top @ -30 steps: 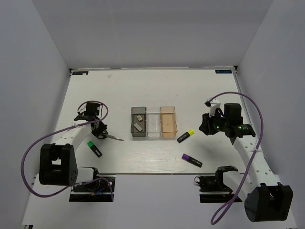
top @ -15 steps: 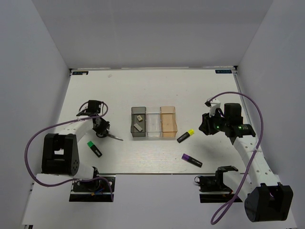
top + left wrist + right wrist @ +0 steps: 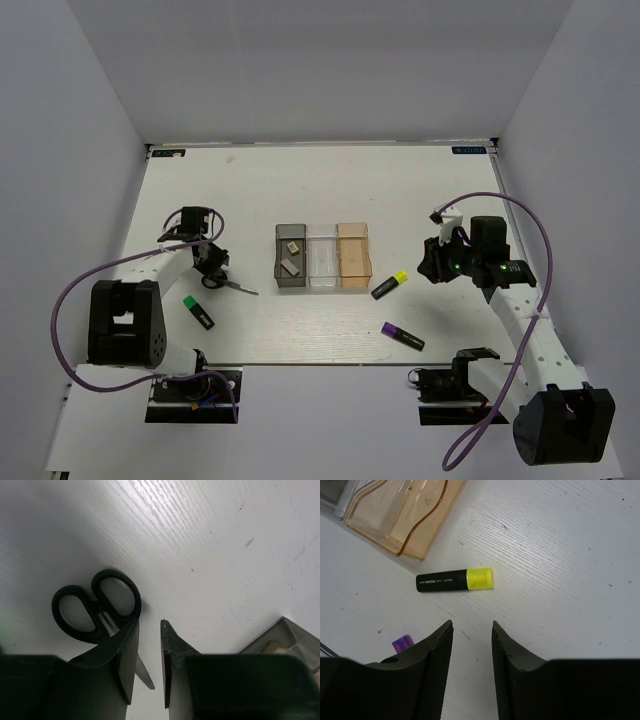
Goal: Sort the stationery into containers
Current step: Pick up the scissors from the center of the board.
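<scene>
The black-handled scissors [image 3: 233,286] lie on the table left of the bins; in the left wrist view their handles [image 3: 95,605] are at left. My left gripper [image 3: 211,270] is low over them and open with a narrow gap [image 3: 149,625]; the blade tip shows between the fingers, untouched. Two erasers [image 3: 290,256] lie in the dark grey bin [image 3: 279,270]. The clear bin [image 3: 323,260] and amber bin [image 3: 353,256] look empty. My right gripper [image 3: 432,262] is open and empty [image 3: 472,625], just short of the yellow-ended marker [image 3: 454,580].
A green-ended marker [image 3: 198,312] lies near the left arm. A purple-ended marker [image 3: 403,336] lies near the front edge, its tip also in the right wrist view [image 3: 403,643]. The amber bin's corner [image 3: 405,515] is beyond the yellow marker. White walls enclose the table.
My left wrist has shifted and turned slightly over the scissors. The scissors, the markers and the right arm have not moved.
</scene>
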Robot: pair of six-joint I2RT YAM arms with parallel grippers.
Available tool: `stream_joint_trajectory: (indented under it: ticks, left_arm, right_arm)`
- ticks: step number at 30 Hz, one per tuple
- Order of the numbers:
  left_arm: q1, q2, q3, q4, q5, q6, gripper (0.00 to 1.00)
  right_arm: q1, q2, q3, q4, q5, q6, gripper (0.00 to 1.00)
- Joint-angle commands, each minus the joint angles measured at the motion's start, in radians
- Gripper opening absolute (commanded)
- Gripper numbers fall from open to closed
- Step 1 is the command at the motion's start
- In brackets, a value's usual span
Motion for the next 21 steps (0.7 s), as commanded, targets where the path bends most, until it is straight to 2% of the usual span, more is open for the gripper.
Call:
stream_joint_trajectory:
  ticks: [1,11,13,14,19,21]
  left_arm:
    - [0.009,0.014,0.040,0.018,-0.031,0.024,0.35]
    - [0.018,0.098,0.060,0.010,-0.049,0.034,0.35]
    - [0.021,0.118,0.064,0.000,-0.054,0.043,0.39]
    - [0.020,0.124,0.077,-0.007,-0.054,0.044,0.44]
    - [0.016,0.187,0.127,-0.077,-0.060,0.081,0.44]
    - [0.018,0.216,0.153,-0.117,-0.065,0.096,0.39]
  right_arm:
    - [-0.006,-0.003,0.040,-0.009,-0.006,-0.013,0.41]
    - [-0.002,-0.001,0.038,-0.009,-0.002,-0.015,0.41]
    - [-0.003,-0.001,0.039,-0.006,-0.003,-0.013,0.41]
    - [-0.003,-0.001,0.038,-0.006,-0.003,-0.016,0.41]
    - [-0.002,-0.003,0.040,-0.007,0.005,-0.015,0.41]
    - [-0.002,-0.007,0.040,-0.004,0.006,-0.015,0.41]
